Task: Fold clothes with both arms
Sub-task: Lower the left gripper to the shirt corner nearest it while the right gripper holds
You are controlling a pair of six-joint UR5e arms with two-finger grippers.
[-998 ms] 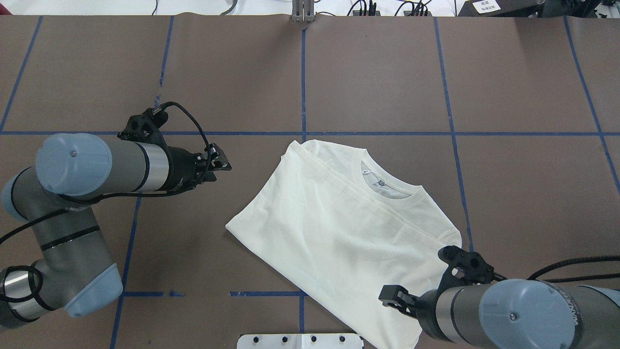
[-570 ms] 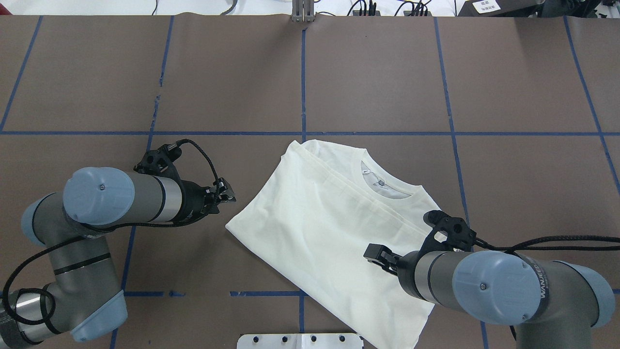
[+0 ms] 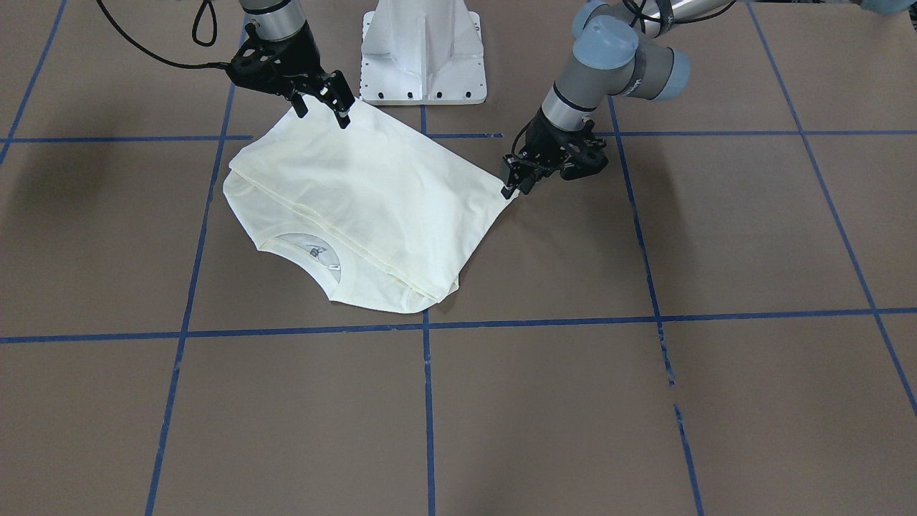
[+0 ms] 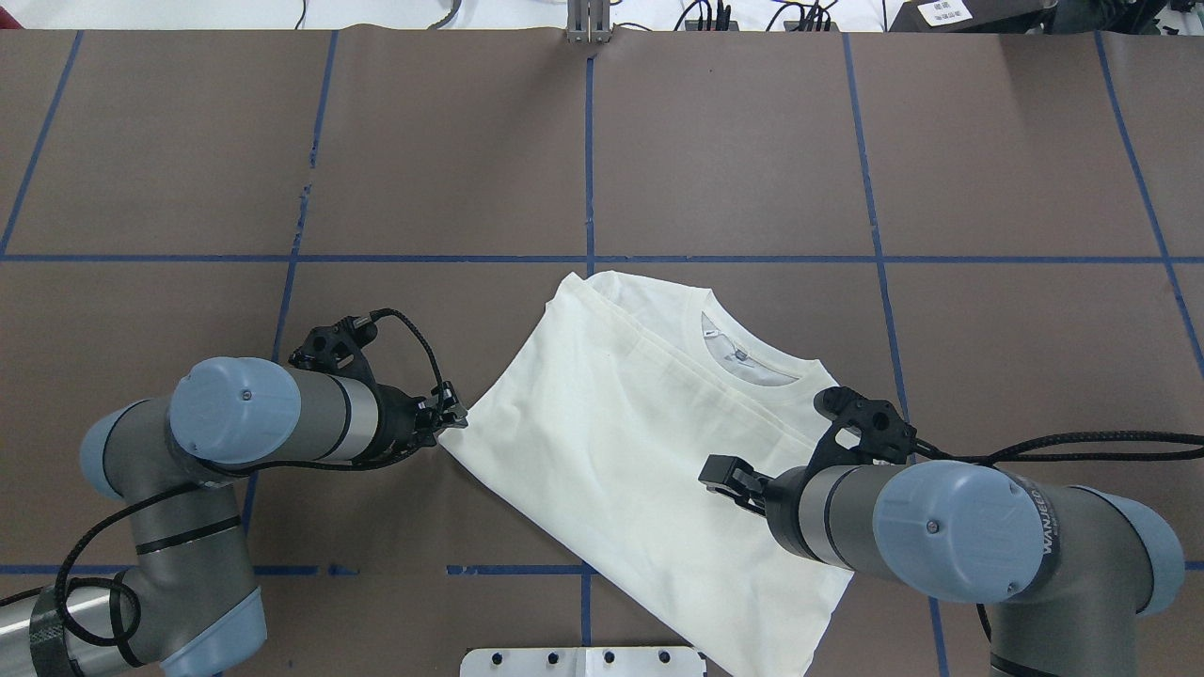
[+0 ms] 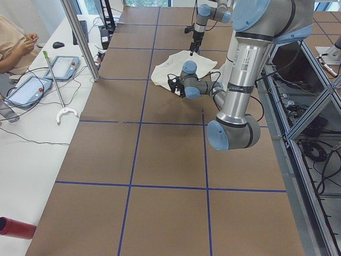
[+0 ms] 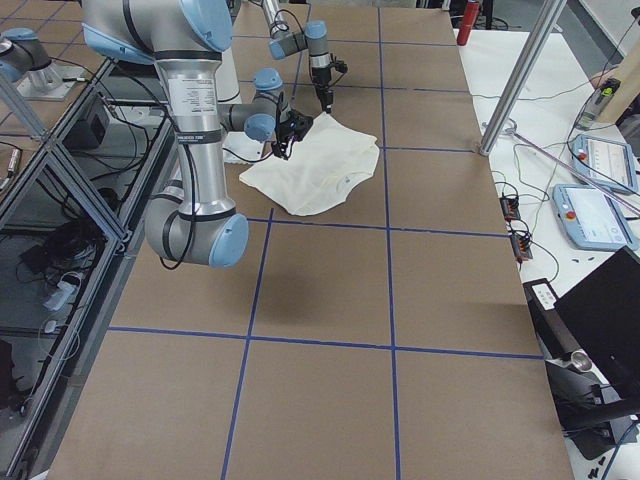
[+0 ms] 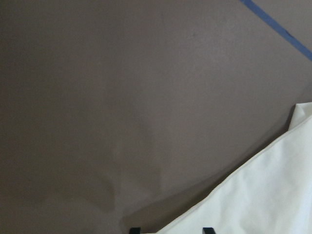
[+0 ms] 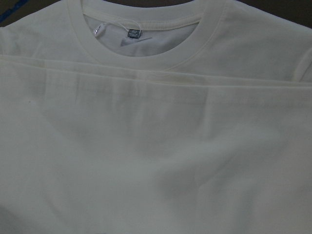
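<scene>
Both grippers open at the folded shirt

The left gripper's [image 3: 514,185] fingertips [image 7: 208,230] stand apart, low at the table [image 4: 752,141], with the shirt's [image 4: 621,423] corner edge running between them. Whether they touch the cloth, I cannot tell. The right gripper [image 3: 323,115] is spread too, hanging above the cloth toward the folded edge and gripping nothing. The shirt lies folded flat and skewed to the blue tape lines [image 4: 734,259], its collar [image 4: 752,374] pointing away from the robot and its folded edge close to the white base plate [image 3: 423,43]. Bare brown table surrounds it on all sides. Only the right arm's forearm [image 4: 828,527] overhangs the cloth.
</scene>
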